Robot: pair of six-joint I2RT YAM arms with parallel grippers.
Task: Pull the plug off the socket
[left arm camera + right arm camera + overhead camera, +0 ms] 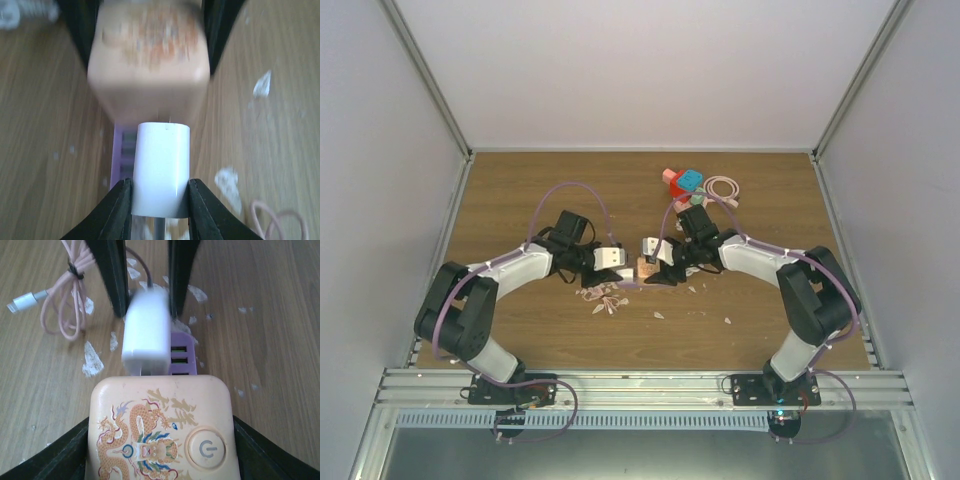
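The left gripper (160,200) clamps its black fingers (116,210) on both sides of a white rectangular plug (161,170), which is seated in the face of a peach-coloured square plastic socket block (160,430) printed with a dragon and a power button. The right gripper (161,450) grips that block by its two sides. The two grippers face each other at the middle of the brown wood-grain table (520,190), lifted slightly above it. Bare wood lies to the left. A coiled pink cable (722,188) and red and blue adapters (682,182) sit near the back edge. White paper scraps (605,298) litter the wood below the grippers.
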